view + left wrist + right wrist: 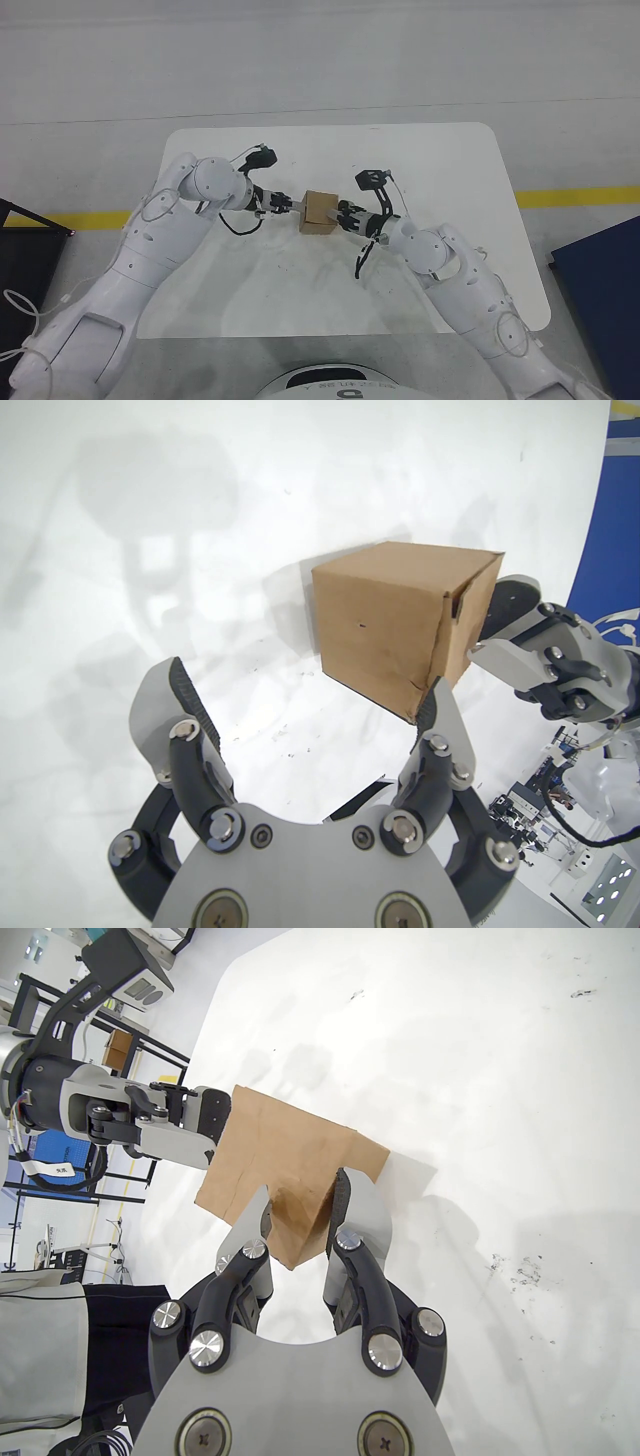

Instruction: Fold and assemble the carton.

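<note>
You're most of the way there, I'd say. The carton (320, 211) already stands as a proper box in the middle of the table (430, 160), squeezed in between your two arms, and the sides you can see are up and squared off. What's left looks small. In the left wrist view one upright edge near the right hand gapes a bit, with a flap edge not sitting flush, so that side probably needs pressing or tucking in. You can't see the bottom or the far side, so no call on those.

Your left hand (307, 675) is spread wide and holds nothing. One fingertip (434, 700) just touches the carton's lower corner and the other finger is well clear of it.

Your right hand (303, 1190) is narrowed down over a corner of the carton, with cardboard filling the gap between its fingers, so it looks like it's pinching that corner.
</note>
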Robot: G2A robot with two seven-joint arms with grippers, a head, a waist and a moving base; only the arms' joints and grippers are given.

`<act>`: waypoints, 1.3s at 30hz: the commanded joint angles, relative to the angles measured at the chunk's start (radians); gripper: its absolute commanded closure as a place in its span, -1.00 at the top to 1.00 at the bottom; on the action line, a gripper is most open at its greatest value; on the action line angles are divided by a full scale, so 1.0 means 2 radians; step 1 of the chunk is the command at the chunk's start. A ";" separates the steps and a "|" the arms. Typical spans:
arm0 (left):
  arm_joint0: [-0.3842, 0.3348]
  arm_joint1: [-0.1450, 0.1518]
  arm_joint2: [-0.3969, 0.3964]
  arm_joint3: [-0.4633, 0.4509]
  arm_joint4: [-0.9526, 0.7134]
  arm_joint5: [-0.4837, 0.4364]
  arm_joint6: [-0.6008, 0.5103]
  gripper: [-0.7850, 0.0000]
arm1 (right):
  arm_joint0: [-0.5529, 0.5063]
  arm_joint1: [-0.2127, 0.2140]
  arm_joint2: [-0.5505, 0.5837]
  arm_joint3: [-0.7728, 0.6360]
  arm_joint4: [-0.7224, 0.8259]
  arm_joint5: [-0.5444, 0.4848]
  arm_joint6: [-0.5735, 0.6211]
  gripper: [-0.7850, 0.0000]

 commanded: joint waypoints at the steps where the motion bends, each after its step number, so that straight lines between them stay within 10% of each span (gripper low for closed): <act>1: 0.000 0.000 0.001 -0.002 0.000 0.001 0.000 1.00 | -0.002 0.001 0.002 -0.003 -0.002 0.002 -0.001 -0.26; 13: -0.001 0.000 -0.001 0.003 -0.006 -0.006 -0.008 1.00 | -0.043 0.011 0.046 -0.058 -0.017 0.013 -0.007 -0.25; 17: 0.000 -0.001 0.004 0.002 -0.004 -0.006 -0.002 1.00 | -0.056 0.014 0.059 -0.084 -0.023 0.009 -0.008 -1.00; 30: -0.027 -0.019 0.057 0.032 0.025 0.006 -0.001 1.00 | -0.083 0.020 0.081 -0.117 -0.026 -0.004 -0.020 -1.00; 39: -0.013 -0.013 0.005 0.014 -0.044 -0.009 0.020 1.00 | -0.108 0.024 0.096 -0.169 -0.006 -0.059 -0.034 -1.00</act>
